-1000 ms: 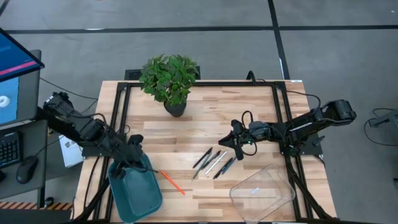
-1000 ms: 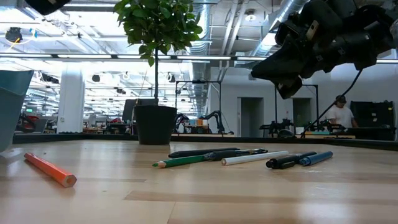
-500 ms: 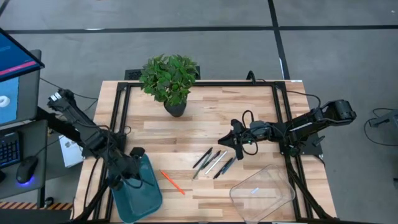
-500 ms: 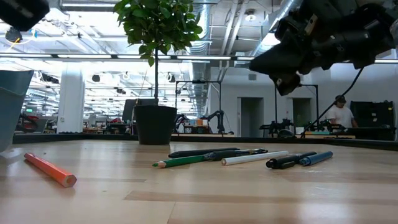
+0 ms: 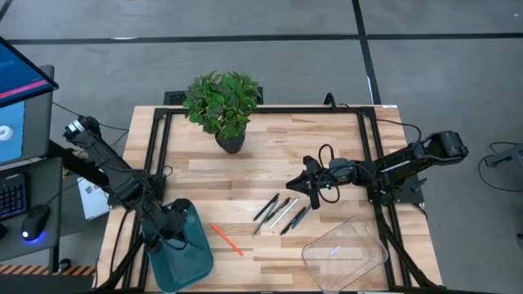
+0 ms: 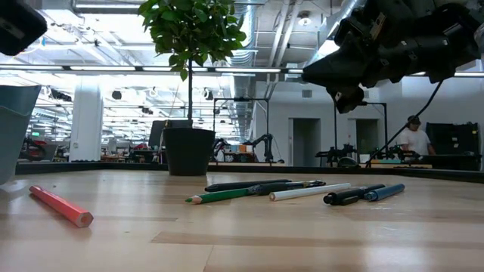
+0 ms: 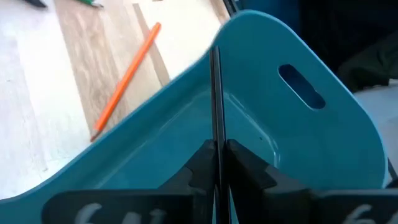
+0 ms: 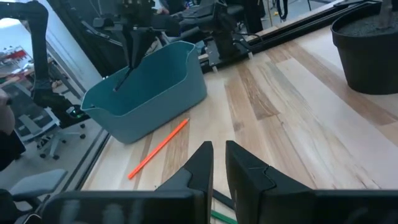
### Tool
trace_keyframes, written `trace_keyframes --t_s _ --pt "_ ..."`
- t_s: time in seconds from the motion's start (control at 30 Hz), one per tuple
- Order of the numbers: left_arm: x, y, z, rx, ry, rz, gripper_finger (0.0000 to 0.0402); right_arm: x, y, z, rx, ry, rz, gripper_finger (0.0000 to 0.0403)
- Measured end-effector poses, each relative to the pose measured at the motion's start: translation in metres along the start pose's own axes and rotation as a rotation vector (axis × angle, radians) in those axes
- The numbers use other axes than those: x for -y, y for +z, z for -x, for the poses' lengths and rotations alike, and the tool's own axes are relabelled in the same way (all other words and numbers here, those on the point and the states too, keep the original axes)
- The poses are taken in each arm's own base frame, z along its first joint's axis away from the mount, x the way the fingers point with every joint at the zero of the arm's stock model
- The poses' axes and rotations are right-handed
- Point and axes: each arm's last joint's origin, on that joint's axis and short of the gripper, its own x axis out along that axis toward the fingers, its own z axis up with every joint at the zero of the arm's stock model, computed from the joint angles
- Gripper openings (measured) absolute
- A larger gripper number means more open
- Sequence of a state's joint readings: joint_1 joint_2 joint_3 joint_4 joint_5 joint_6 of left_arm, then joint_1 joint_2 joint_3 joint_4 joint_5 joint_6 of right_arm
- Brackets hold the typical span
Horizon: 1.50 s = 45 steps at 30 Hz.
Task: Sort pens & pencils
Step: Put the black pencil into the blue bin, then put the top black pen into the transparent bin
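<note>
My left gripper [image 5: 167, 224] hangs over the teal tray [image 5: 186, 255] at the table's near left corner, shut on a thin dark pen [image 7: 214, 93]. An orange pencil [image 5: 225, 239] lies flat just right of the tray. Several dark, whitish, green and blue pens and pencils [image 5: 280, 214] lie side by side mid-table. My right gripper [image 5: 311, 187] hovers above the table just past that group's far right, its fingers a narrow gap apart and holding nothing. My left gripper pinches the dark pen between its two fingers [image 7: 202, 163] near one end, coming from above and pointing down. The pen's long free part [image 8: 126, 65] sticks out past the fingertips down inside the tray. Whether its tip touches the tray floor I cannot tell.
A potted plant [image 5: 222, 104] stands at the far edge left of centre. A clear plastic container [image 5: 344, 254] with a small whitish thing in it sits at the near right. Black rails run along the left, far and right table edges. A person stands far back [image 6: 413, 138].
My left gripper, still shut on the dark pen, has moved from the tray's far rim toward the table's near edge and now hangs over the tray's inside. The right arm has risen slightly and the pens on the table have kept still.
</note>
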<state>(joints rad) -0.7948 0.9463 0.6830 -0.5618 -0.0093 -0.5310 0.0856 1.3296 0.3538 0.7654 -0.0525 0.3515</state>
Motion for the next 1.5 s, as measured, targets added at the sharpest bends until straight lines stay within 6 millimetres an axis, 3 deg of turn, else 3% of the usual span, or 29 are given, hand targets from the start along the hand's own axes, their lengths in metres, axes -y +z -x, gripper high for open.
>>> trace_keyframes --t_s 0.47,0.67,1.17,1.5 --pt "0.0 0.0 0.0 0.002 0.003 0.015 0.0062 0.0 0.0 0.0 0.0 0.0 0.0 0.0066" --pt "-0.002 0.001 0.0 0.049 0.083 0.016 0.0063 0.0 0.0 0.0 0.0 0.0 0.0 0.0066" --pt "-0.022 0.013 0.01 0.429 0.714 0.055 0.0063 0.002 0.005 0.0 0.071 -0.071 0.04 0.0066" --pt "-0.065 0.03 0.021 0.555 1.024 0.249 0.0063 0.017 0.01 0.002 0.097 -0.155 0.033 0.0066"
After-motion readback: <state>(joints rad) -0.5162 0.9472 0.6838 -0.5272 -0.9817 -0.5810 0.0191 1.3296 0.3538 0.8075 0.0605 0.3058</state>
